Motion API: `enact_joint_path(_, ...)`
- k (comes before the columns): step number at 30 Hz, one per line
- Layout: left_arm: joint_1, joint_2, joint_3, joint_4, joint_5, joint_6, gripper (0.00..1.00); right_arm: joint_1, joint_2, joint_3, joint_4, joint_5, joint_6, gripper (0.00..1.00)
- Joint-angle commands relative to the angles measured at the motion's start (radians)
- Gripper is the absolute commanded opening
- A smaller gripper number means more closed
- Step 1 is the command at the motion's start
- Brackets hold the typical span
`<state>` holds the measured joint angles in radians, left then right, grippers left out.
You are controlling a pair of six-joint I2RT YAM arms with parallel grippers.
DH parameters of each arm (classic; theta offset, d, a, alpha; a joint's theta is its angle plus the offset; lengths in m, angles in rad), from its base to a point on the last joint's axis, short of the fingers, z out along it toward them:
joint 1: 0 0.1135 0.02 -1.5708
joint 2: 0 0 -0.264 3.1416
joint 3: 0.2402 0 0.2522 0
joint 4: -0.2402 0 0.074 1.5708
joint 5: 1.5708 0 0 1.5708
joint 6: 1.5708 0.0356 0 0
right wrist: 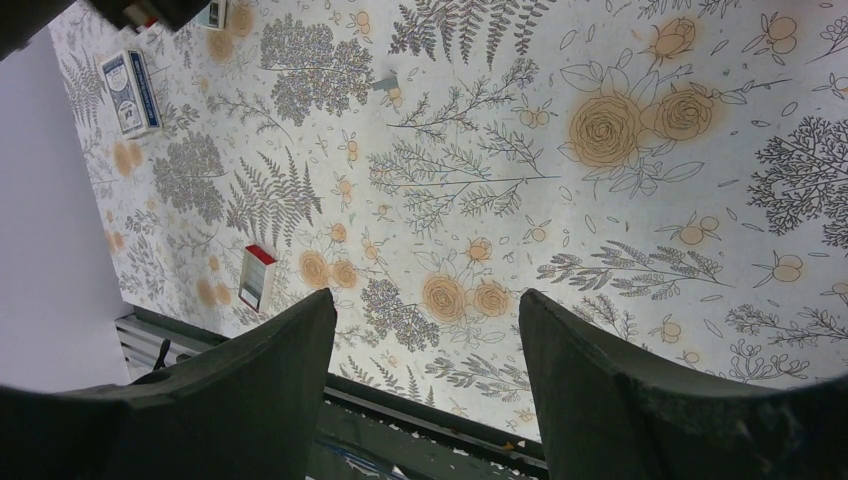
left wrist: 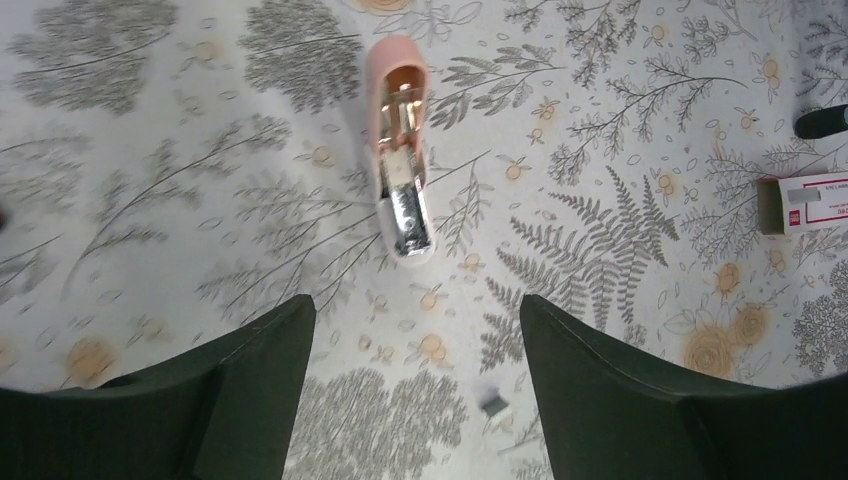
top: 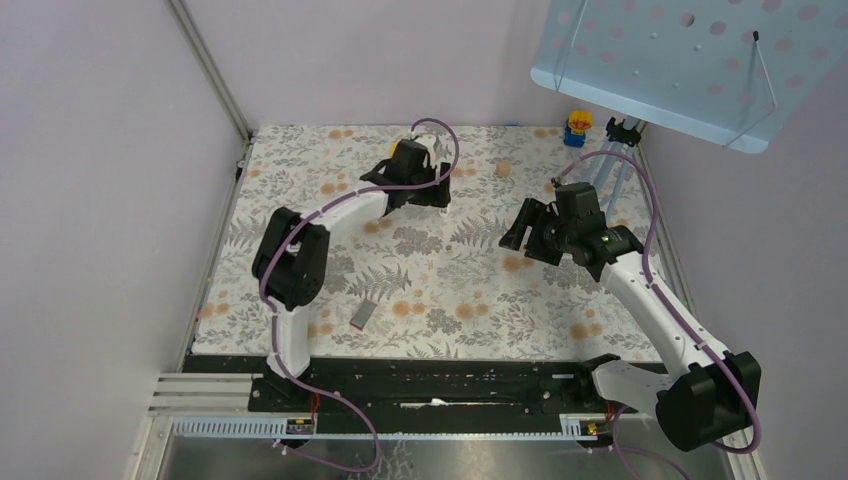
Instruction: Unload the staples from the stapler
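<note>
Table point(top: 455, 290): before my two arm bases — all things below lie on it.
Stapler point(left wrist: 400, 150): flat on the table, ahead of my left gripper point(left wrist: 415, 310) and apart from it; in the top view it lies to the right of this gripper.
Staple strip point(left wrist: 492, 402): on the near side of my left gripper, closer to me.
Box point(top: 365, 314): on the near side, right of my left arm.
Toy point(top: 578, 127): in the far right corner — well apart from the stapler.

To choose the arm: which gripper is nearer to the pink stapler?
Left. The stapler lies just ahead of the left gripper; the right gripper hangs farther off, on its near side.
</note>
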<state>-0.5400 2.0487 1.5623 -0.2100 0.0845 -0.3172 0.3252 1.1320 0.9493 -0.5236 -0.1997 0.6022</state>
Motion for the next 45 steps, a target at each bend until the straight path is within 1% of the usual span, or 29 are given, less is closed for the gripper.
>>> enact_joint_path(1, 0.010, -0.191, -0.095, 0.025, -0.140, -0.015, 0.80, -0.005, -0.022, -0.003, 0.023, 0.025, -0.020, 0.75)
enact_joint_path(3, 0.016, -0.254, -0.164, 0.034, -0.226, -0.040, 0.82, -0.005, -0.026, -0.005, 0.023, 0.026, -0.020, 0.75)
enact_joint_path(5, 0.025, -0.318, -0.231, 0.038, -0.339, -0.089, 0.90, -0.005, -0.024, -0.009, 0.027, 0.024, -0.018, 0.75)
enact_joint_path(6, 0.032, -0.338, -0.255, 0.030, -0.391, -0.115, 0.93, -0.005, -0.024, -0.009, 0.028, 0.021, -0.019, 0.75)
enact_joint_path(9, 0.072, -0.366, -0.300, -0.001, -0.478, -0.182, 0.95, -0.005, -0.024, -0.009, 0.027, 0.015, -0.018, 0.75)
enact_joint_path(12, 0.118, -0.366, -0.325, -0.007, -0.494, -0.226, 0.96, -0.005, -0.027, -0.009, 0.027, 0.013, -0.017, 0.75)
enact_joint_path(16, 0.163, -0.321, -0.327, 0.009, -0.472, -0.213, 0.96, -0.005, -0.033, -0.013, 0.023, 0.018, -0.017, 0.75)
enact_joint_path(18, 0.179, -0.286, -0.314, 0.042, -0.419, -0.156, 0.96, -0.005, -0.035, -0.016, 0.019, 0.016, -0.019, 0.75)
enact_joint_path(23, 0.189, -0.180, -0.217, 0.056, -0.389, -0.015, 0.96, -0.006, -0.035, -0.016, 0.011, 0.020, -0.023, 0.75)
enact_joint_path(27, 0.194, -0.078, -0.112, -0.026, -0.454, 0.032, 0.94, -0.005, -0.032, -0.015, 0.007, 0.020, -0.025, 0.75)
enact_joint_path(30, 0.204, -0.043, -0.073, -0.060, -0.481, 0.037, 0.91, -0.005, -0.030, -0.017, 0.008, 0.020, -0.025, 0.75)
enact_joint_path(38, 0.235, 0.002, -0.040, -0.141, -0.529, 0.005, 0.80, -0.005, -0.022, -0.017, 0.012, 0.012, -0.025, 0.75)
enact_joint_path(40, 0.237, 0.000, -0.048, -0.158, -0.527, 0.000, 0.76, -0.005, -0.024, -0.018, 0.013, 0.012, -0.027, 0.75)
enact_joint_path(45, 0.237, -0.016, -0.095, -0.188, -0.496, -0.012, 0.70, -0.005, -0.026, -0.021, 0.015, 0.011, -0.028, 0.75)
